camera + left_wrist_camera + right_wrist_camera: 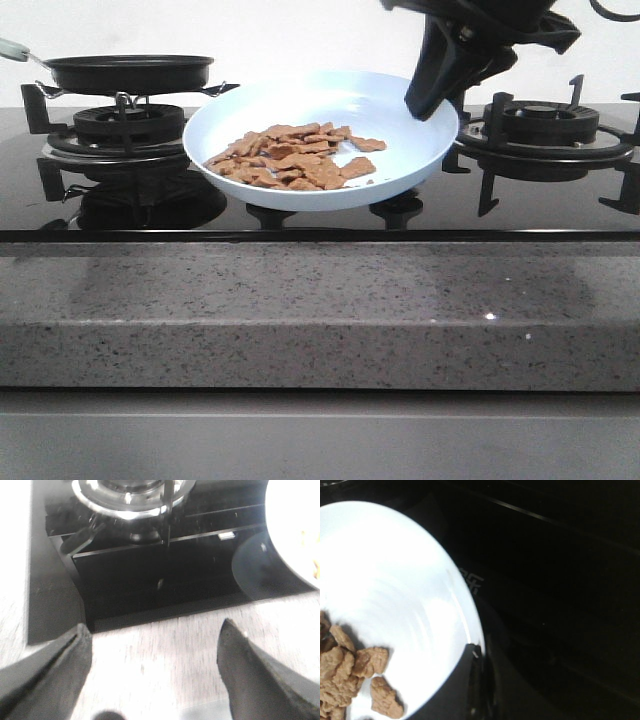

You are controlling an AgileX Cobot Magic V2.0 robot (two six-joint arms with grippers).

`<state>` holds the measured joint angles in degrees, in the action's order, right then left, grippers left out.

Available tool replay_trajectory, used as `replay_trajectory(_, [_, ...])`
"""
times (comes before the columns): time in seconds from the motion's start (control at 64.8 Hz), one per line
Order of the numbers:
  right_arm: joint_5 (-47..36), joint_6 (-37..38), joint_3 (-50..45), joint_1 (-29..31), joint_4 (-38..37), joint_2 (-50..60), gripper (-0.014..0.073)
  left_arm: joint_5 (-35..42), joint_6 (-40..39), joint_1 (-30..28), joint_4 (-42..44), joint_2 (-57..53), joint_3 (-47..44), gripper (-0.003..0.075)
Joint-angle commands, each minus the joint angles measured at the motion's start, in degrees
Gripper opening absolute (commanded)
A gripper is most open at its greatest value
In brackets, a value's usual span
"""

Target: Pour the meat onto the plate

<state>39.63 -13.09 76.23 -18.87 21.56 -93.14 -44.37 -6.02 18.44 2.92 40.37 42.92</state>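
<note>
The right fingers (432,100) close on the plate (400,110) at its rim, pinching the edge at the plate's far right side in the front view. The right wrist view shows one dark finger (470,680) pressed against the pale rim, with the plate's glossy inner surface (385,580) spreading away from the grip. The plate sits tilted, the gripped side raised and the opposite side lower.

The meat (295,158) lies inside the plate, on the side away from the right fingers, as a loose flat pile of reddish-brown pieces. In the right wrist view a few of these pieces (350,680) show well apart from the finger, with bare plate between.

The left fingers (155,670) stand wide apart and hold nothing. They hover over the pale grey speckled bench (165,650), just before the edge of the black glass hob (150,580). Beyond them is a burner (132,492), and to one side the edge of the plate (295,525) comes into sight.

Farther off, in the front view, the bench (300,310) runs across the foreground, the hob (100,215) lies behind it, and a black frying pan (130,72) rests on the far left burner (125,125), well apart from the plate. Another burner (540,125) stands beyond the right fingers.
</note>
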Motion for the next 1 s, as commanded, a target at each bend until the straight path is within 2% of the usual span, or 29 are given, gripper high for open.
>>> replay_trajectory(0.0, [-2.3, -0.4, 1.4, 0.0, 1.4, 2.3, -0.0061, 3.2, -0.6, 0.4, 0.2, -2.1, 1.2, 0.0510])
replay_trajectory(0.355, [0.2, -0.4, 3.8, 0.6, 1.2, 2.3, -0.0061, 2.6, -0.6, 0.4, 0.2, -3.1, 1.2, 0.0510])
replay_trajectory(0.556, [2.9, -0.4, 11.8, 4.4, 1.5, 0.3, -0.0061, 2.6, -0.6, 0.4, 0.2, -3.1, 1.2, 0.0510])
replay_trajectory(0.71, [6.6, -0.4, 20.8, 7.5, 3.1, -5.1, -0.0061, 2.6, -0.6, 0.4, -0.1, -3.1, 1.2, 0.0510])
replay_trajectory(0.988, [8.1, -0.4, 34.5, 8.4, 3.9, -16.0, -0.0061, 2.6, -0.6, 0.4, -0.2, -3.1, 1.2, 0.0510])
